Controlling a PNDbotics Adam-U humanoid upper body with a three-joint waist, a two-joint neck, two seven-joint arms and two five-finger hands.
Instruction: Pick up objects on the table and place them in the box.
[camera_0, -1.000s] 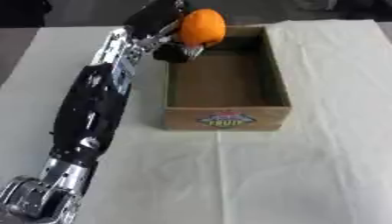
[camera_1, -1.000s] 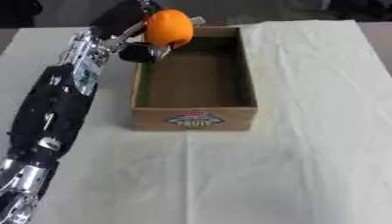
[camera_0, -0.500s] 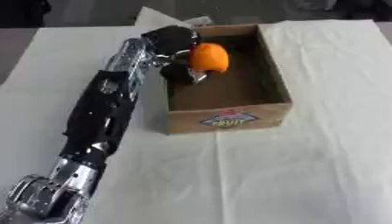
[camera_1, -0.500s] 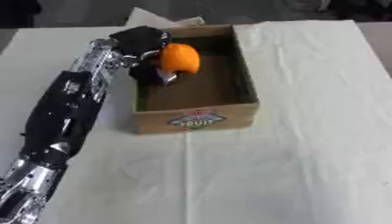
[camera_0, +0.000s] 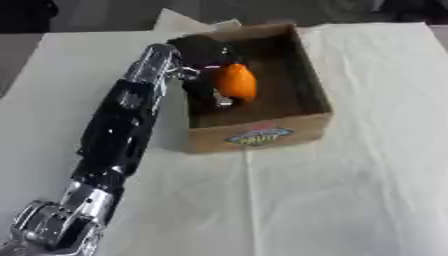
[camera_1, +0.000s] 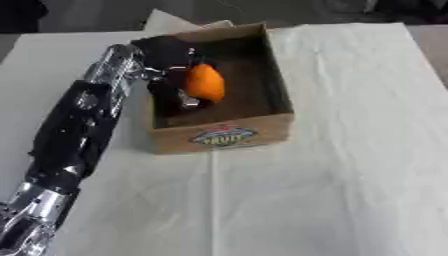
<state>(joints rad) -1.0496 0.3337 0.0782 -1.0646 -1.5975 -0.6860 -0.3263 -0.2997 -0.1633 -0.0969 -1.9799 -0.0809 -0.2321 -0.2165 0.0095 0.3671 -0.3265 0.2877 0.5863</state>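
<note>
The left robot hand (camera_0: 206, 67) is reaching into the box (camera_0: 262, 135) from the left side, in the upper middle of the frame. It is black, and its fingers are opening around an orange (camera_0: 235, 83). The orange is sitting in the robot hand, inside the box, near the left wall. I cannot tell if the orange is touching the bottom of the box or hanging just above it.

The left arm (camera_0: 118, 130) is running from the lower left corner of the frame up to the box. It is black, with shiny silver parts near the bottom corner and again just before the robot hand. It is reaching over the left wall of the box.

The box is brown cardboard and open on top. Its near wall is facing us and is showing a bright sticker (camera_0: 258, 136) with a word on it. The box is sitting a little crooked in the upper middle of the frame.

The box is resting on a table (camera_0: 350, 200) with a pale cloth over it. The cloth is showing some soft folds and wrinkles, and it is filling most of the frame. The right robot hand is not showing anywhere.
</note>
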